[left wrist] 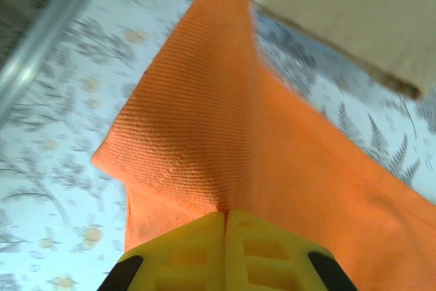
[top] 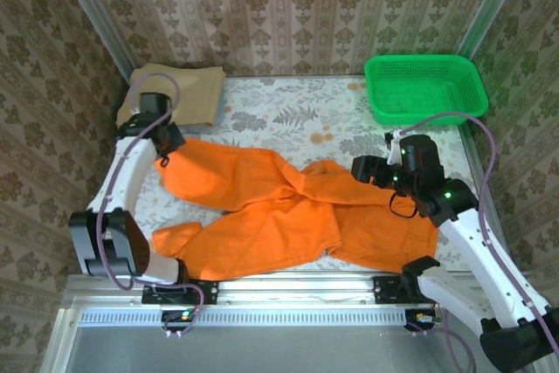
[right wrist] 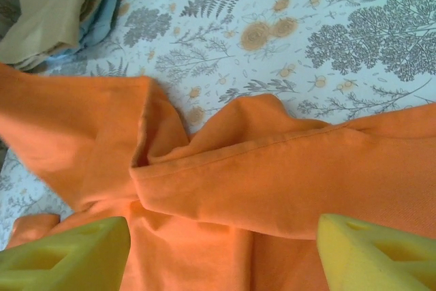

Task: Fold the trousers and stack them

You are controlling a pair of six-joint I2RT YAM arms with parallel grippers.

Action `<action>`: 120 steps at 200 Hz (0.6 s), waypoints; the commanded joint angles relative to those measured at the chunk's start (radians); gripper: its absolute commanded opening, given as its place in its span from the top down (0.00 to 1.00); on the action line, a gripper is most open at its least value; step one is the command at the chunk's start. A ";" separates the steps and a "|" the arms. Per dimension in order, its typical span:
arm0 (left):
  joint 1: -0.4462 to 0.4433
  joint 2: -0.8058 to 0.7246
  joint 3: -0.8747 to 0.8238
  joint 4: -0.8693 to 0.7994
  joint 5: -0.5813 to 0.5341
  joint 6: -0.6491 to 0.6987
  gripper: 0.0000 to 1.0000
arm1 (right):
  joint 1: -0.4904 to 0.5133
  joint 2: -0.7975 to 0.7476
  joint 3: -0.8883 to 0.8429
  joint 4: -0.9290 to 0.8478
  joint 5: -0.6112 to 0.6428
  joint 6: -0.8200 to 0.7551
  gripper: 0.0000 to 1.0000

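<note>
The orange trousers (top: 288,216) lie spread across the surface (top: 288,115), their long axis running left to right and both legs seemingly trailing left. The left fingers (left wrist: 187,253) are pinched tight on the far-left leg end, just near of a folded tan garment (top: 179,93). The right fingers (right wrist: 65,250) stand wide, holding nothing, with the crumpled middle-right cloth directly below them. Overlapping folds there hide the layer count, and the right arm covers the near-right edge.

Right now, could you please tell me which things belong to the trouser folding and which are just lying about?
In the job: orange trousers; left tool, shut on them; right tool, open above them.
Lying about: green basket; folded beige cloth.
</note>
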 commanded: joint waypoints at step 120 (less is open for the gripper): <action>0.318 0.124 -0.031 0.114 0.103 -0.185 0.89 | -0.404 0.573 0.190 0.016 0.284 -0.088 0.18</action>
